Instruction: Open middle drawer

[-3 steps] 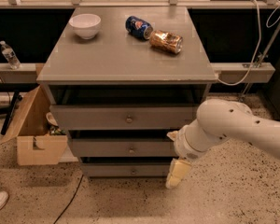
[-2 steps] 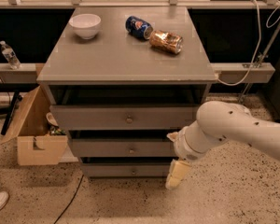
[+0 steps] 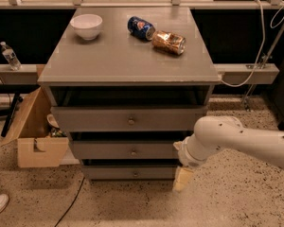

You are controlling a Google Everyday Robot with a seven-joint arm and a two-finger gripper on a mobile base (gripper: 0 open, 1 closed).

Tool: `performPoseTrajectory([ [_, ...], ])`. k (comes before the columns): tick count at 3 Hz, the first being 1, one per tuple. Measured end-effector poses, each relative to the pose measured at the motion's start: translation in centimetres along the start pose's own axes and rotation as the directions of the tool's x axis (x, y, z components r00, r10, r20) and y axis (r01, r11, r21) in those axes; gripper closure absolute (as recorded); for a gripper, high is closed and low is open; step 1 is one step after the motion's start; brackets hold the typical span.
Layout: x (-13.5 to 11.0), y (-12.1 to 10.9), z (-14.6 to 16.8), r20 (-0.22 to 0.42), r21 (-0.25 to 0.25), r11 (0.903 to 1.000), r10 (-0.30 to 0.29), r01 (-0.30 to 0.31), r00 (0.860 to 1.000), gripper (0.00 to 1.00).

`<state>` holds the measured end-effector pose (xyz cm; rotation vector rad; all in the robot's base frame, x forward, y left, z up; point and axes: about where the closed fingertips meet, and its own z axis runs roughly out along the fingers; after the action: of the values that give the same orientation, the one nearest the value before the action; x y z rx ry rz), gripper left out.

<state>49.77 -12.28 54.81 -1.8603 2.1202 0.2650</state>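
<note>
Speckled floor (image 3: 236, 197) carries the grey cabinet (image 3: 123, 63), its middle drawer (image 3: 102, 150) closed, while the gripper (image 3: 183, 178), released, hangs low right, so the approach is underway, next rising left to the knob (image 3: 133, 152).

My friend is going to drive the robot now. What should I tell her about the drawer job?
End effector: low near the floor, by the cabinet's right front corner, touching no knob.
Middle drawer: second of three, looks shut; its knob sits up and left of the end effector.
Done: nothing yet.
Left: reach that knob, grip it, pull the drawer out.
</note>
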Motion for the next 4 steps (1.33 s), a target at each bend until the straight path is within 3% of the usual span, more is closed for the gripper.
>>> performPoseTrajectory([
  [1, 3.6, -3.6, 6.7, -0.044, 0.046, 0.9988, -0.012, 0.014, 0.999, 0.00],
  [2, 3.6, -3.6, 6.7, -0.043, 0.046, 0.9988, -0.013, 0.015, 0.999, 0.00],
  [3, 2.7, -4.2, 7.5, -0.035, 0.060, 0.9958, -0.067, 0.069, 0.997, 0.00],
  [4, 0.8, -6.2, 8.4, -0.027, 0.095, 0.9810, -0.167, 0.169, 0.986, 0.00],
])
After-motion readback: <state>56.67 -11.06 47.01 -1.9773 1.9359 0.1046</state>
